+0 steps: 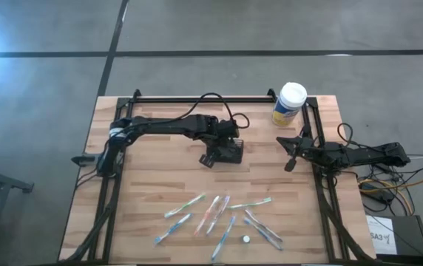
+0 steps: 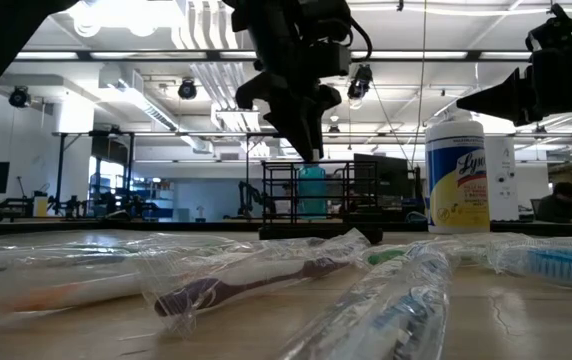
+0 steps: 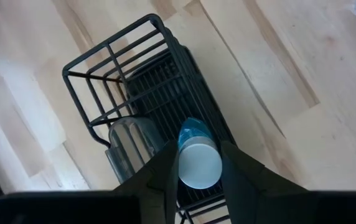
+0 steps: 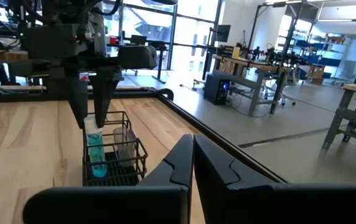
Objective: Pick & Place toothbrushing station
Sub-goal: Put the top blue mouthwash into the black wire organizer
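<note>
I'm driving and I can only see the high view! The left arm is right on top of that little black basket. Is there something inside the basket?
Observer: Yes. The left wrist view shows a blue tube with a white cap standing in the caddy, right under the left pincer.
Operator: Ooh! Is the tube all alone in there?
Observer: No. A clear cup stands beside it in the same caddy.
Operator: And the other arm, by the edge, has it grabbed anything?
Observer: No. The right wrist view shows the right pincer shut with nothing in it.
</note>
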